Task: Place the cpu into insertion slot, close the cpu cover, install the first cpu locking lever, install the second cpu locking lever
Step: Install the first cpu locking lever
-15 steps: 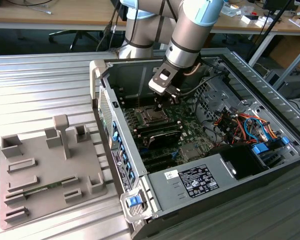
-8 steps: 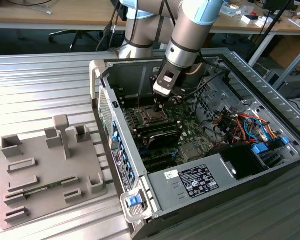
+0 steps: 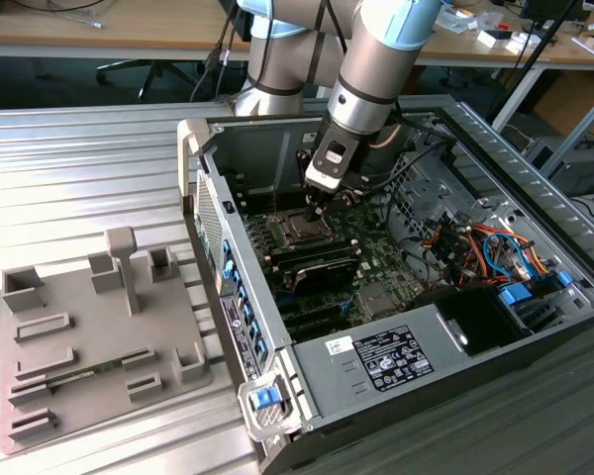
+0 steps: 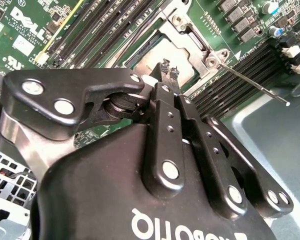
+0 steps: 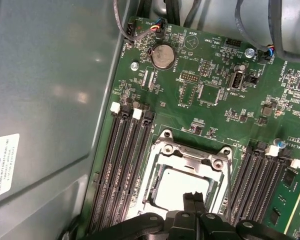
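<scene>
The cpu (image 5: pixel 172 186) lies in its socket on the green motherboard, silvery top up, and also shows in the second wrist view (image 4: pixel 157 52). The cpu cover (image 5: pixel 192 156), a silvery metal frame, appears to lie flat around it (image 4: pixel 192 36). A thin metal locking lever (image 4: pixel 252 84) sticks out from the socket corner, unlatched. My gripper (image 5: pixel 193 197) hovers right over the chip's edge with its black fingers pressed together and nothing visible between them (image 4: pixel 167 69). In the exterior view the gripper (image 3: pixel 313 211) points down at the socket (image 3: pixel 301 230) inside the open computer case.
Rows of black memory slots (image 5: pixel 117 165) flank the socket on both sides (image 5: pixel 262 180). The grey case wall (image 5: pixel 45 100) stands close beside the board. Coloured cables (image 3: pixel 485 247) fill the case at the exterior view's right. A grey fixture tray (image 3: pixel 89 327) sits outside the case.
</scene>
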Robot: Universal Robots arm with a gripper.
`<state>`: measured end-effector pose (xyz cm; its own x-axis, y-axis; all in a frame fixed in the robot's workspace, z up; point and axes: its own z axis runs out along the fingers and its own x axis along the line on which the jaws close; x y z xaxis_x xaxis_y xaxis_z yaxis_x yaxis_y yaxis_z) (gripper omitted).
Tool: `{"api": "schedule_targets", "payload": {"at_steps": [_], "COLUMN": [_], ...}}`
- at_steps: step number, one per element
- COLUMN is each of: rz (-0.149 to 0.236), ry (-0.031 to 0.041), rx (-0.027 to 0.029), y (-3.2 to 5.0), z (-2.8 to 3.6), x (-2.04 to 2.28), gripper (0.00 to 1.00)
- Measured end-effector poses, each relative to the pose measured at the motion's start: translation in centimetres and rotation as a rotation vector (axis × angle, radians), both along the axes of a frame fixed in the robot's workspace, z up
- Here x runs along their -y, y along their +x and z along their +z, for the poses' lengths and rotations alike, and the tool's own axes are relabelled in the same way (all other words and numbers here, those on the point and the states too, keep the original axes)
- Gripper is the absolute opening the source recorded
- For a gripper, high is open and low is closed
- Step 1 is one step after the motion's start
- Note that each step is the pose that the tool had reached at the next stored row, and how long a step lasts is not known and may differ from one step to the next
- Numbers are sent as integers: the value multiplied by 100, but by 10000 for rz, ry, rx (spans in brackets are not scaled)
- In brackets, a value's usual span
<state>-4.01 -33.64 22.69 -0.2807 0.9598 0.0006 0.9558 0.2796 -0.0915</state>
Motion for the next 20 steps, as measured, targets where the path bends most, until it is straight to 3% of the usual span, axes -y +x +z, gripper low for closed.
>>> {"api": "schedule_targets", "payload": {"at_steps": [20], "rz": [779], "ry": [-1], "rx": [0], "y": [0], "z": [0], "x": [0], "gripper": [11]}}
